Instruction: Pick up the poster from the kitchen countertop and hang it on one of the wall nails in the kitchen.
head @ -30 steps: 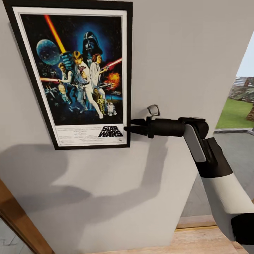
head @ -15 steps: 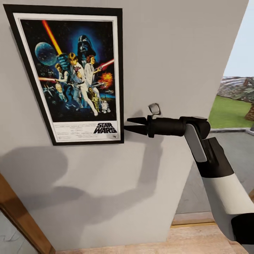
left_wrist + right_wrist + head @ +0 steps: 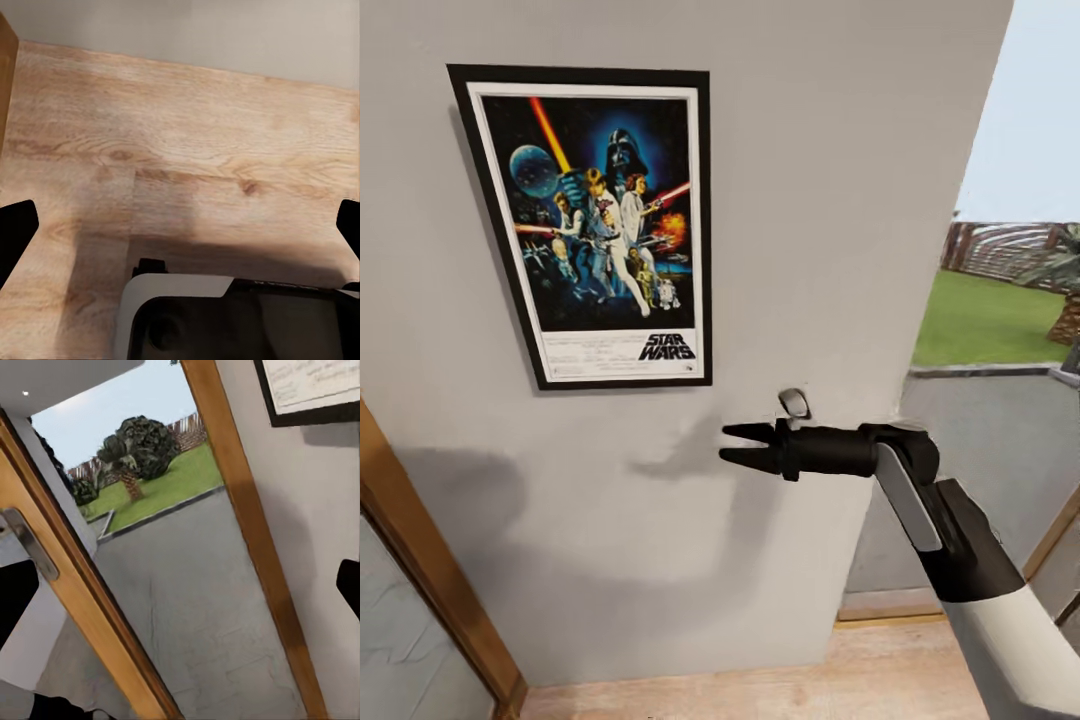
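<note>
From the head view I see the poster [image 3: 595,225] flat against the grey wall [image 3: 830,180], upright with a slight lean, its frame whole and nothing of mine touching it. I judge the main work done: it is off the countertop and up on the wall. The nail itself sits behind the frame where I cannot see it, so I cannot say for certain that it hangs from one and is not merely resting against the wall.

My right gripper [image 3: 745,447] hangs below and just to the right of the poster's lower corner, apart from it, its two fingers parted a little and holding nothing. In the right wrist view a corner of the black frame [image 3: 315,405] shows past the finger pads, beside a wooden door frame [image 3: 255,555] and the paving outside.

My left gripper [image 3: 180,232] points down at the wooden floor [image 3: 195,127]; its fingertips sit at the two far edges of the left wrist view, so I read it as spread wide and empty.

What is left, as I judge it, is small: see that the poster stays put with no hand on it, and draw the right arm clear without brushing the frame.
</note>
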Motion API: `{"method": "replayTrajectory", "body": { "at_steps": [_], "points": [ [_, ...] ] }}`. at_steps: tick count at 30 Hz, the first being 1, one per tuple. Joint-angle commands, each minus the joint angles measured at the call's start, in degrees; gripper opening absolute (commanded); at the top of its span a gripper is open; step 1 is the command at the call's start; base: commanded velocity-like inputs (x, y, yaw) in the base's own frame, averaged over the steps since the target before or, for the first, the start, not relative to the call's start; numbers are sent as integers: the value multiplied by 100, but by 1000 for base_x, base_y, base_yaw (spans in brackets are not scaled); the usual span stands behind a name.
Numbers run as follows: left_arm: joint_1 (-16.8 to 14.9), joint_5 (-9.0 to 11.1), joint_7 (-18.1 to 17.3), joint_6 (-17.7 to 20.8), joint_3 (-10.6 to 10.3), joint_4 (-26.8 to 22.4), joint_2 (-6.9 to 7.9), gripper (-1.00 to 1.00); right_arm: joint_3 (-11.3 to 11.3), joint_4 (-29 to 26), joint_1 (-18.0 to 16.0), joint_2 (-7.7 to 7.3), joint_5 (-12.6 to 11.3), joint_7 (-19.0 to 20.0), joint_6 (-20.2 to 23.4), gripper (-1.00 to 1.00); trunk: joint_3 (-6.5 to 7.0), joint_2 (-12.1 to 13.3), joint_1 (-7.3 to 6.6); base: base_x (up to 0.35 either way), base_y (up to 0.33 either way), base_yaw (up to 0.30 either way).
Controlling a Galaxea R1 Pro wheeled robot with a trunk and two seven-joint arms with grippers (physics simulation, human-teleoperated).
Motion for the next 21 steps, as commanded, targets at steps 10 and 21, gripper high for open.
{"method": "replayTrajectory", "body": {
  "at_steps": [10,21],
  "points": [
    [0,29,-30,3,12,-3,-2,100,1,47,1338,-231,-2,-5,-746,100,84,-12,0,-137,0,0],
    [0,37,-26,3,21,-4,-2,100,-38,2788,3105,-610,180,5,-3439,100,189,-12,0,-5,0,0]
  ]
}}
